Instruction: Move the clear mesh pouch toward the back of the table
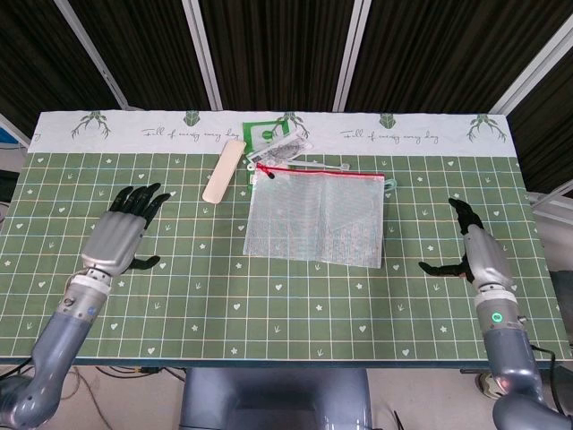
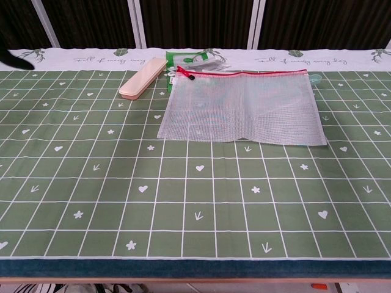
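The clear mesh pouch (image 1: pixel 316 215) (image 2: pixel 243 107) with a red zip along its far edge lies flat on the green gridded mat, in the middle toward the back. My left hand (image 1: pixel 118 236) hovers open over the left side of the mat, well clear of the pouch, its fingers spread. My right hand (image 1: pixel 473 249) is open over the right side, fingers apart, also away from the pouch. In the chest view only a dark fingertip (image 2: pixel 13 59) shows at the left edge.
A beige slim case (image 1: pixel 224 167) (image 2: pixel 143 77) lies left of the pouch's far corner. A green packet (image 1: pixel 271 138) with small items lies just behind the pouch. The white printed border (image 1: pixel 403 134) runs along the table's back edge.
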Available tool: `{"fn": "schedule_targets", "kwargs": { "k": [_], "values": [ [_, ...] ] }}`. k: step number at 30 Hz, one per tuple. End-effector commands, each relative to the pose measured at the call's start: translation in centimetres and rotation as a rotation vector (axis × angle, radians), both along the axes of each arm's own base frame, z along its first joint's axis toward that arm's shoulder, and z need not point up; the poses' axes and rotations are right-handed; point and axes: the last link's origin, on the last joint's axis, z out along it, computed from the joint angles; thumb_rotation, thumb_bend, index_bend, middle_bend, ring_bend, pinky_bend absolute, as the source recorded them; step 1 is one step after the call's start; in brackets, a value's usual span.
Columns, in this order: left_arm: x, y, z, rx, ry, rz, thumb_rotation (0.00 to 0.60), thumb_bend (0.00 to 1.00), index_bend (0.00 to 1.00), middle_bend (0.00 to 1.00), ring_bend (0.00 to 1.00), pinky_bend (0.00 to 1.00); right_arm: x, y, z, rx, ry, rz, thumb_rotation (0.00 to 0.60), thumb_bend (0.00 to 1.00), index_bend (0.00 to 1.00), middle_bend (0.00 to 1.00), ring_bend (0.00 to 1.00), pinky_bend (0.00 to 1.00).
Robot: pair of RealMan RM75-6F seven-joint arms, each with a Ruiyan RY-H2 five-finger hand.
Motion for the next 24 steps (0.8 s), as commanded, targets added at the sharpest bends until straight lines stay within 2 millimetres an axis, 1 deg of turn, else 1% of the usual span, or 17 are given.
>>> {"fn": "schedule_targets", "kwargs": {
  "k": [1, 2, 5, 10, 12, 16, 20, 24],
  "values": [
    [-5.8, -5.8, 1.1, 0.008, -0.024, 0.022, 0.600, 0.13, 0.08, 0.00, 0.00, 0.00, -5.6, 6.1, 1.1, 0.019, 0.253, 0.062, 0.600, 0.16, 0.00, 0.00, 0.00, 0.20],
    [-7.0, -6.9, 1.2, 0.015, -0.030, 0.012, 0.600, 0.13, 0.08, 0.00, 0.00, 0.00, -6.7, 7.5, 1.3, 0.011, 0.292, 0.095, 0.600, 0.16, 0.00, 0.00, 0.00, 0.20],
    [-9.7, -9.1, 1.4, 0.023, -0.035, 0.016, 0.600, 0.13, 0.07, 0.00, 0.00, 0.00, -9.0, 10.0, 1.6, -0.003, 0.357, 0.144, 0.600, 0.16, 0.00, 0.00, 0.00, 0.20],
    [-12.8, -12.1, 1.4, 0.047, -0.048, 0.033, 0.600, 0.13, 0.04, 0.00, 0.00, 0.00, -11.4, 12.9, 2.2, -0.005, 0.395, 0.173, 0.600, 0.16, 0.00, 0.00, 0.00, 0.20],
    [-13.4, -12.7, 1.4, 0.058, -0.047, 0.027, 0.600, 0.13, 0.03, 0.00, 0.00, 0.00, -11.6, 13.3, 2.6, -0.016, 0.424, 0.198, 0.600, 0.16, 0.00, 0.00, 0.00, 0.20],
    [-13.5, -12.9, 1.7, 0.113, -0.079, -0.011, 0.600, 0.13, 0.01, 0.00, 0.00, 0.00, -12.2, 13.9, 3.1, -0.074, 0.495, 0.250, 0.600, 0.16, 0.00, 0.00, 0.00, 0.20],
    [-13.8, -12.9, 1.4, 0.136, -0.066, -0.041, 0.600, 0.13, 0.01, 0.00, 0.00, 0.00, -12.8, 13.8, 3.0, -0.122, 0.484, 0.230, 0.600, 0.16, 0.00, 0.00, 0.00, 0.20],
    [-14.0, -12.9, 1.4, 0.147, -0.077, -0.030, 0.600, 0.13, 0.01, 0.00, 0.00, 0.00, -13.0, 13.6, 3.4, -0.172, 0.468, 0.199, 0.600, 0.16, 0.00, 0.00, 0.00, 0.20]
  ]
}}
